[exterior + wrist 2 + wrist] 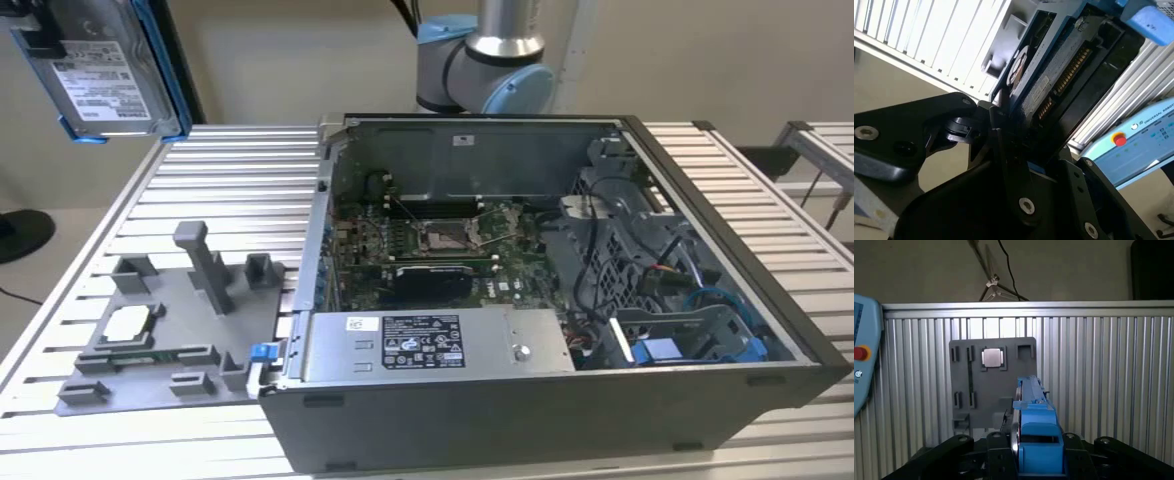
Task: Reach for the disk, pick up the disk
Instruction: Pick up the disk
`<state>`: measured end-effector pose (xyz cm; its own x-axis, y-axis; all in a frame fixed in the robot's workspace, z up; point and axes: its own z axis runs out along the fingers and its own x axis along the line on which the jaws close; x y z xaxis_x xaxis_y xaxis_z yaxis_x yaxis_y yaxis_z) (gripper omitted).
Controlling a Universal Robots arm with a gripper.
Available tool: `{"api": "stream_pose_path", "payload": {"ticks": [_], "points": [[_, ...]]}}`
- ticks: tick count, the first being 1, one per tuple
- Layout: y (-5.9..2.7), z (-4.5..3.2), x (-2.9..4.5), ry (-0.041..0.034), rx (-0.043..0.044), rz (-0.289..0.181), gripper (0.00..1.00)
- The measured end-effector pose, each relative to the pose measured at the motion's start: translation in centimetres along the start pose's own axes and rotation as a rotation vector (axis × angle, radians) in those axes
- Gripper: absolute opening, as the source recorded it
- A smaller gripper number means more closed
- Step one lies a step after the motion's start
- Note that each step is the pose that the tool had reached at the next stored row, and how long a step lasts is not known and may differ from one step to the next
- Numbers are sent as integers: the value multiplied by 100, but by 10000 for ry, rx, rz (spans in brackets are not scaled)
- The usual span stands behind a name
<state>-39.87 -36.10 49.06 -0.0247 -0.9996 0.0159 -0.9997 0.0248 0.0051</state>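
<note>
Exterior view has the disk (107,75) lifted clear of the desk (234,165), hanging at ten o'clock from the open computer case (534,410) — the grey plastic holder (174,330) sits at eight o'clock from that case. In the first wrist view the pincer (1036,450) is clamped on the disk's blue-bracketed edge, black fingers (998,460) pressed to either side.

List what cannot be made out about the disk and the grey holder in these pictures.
- Exterior view: the disk is cut off by the top edge, so its upper end is unseen.
- First wrist view: the disk is edge-on, so its label is hidden; disk and gripper cover part of the grey holder.
- Second wrist view: the gripper covers one end of the disk.
</note>
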Motion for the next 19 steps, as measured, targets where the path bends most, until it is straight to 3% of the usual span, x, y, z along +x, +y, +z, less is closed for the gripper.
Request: {"api": "stream_pose_path", "payload": {"ticks": [19], "points": [[-321,-2,-8,0,-14,0,0]]}}
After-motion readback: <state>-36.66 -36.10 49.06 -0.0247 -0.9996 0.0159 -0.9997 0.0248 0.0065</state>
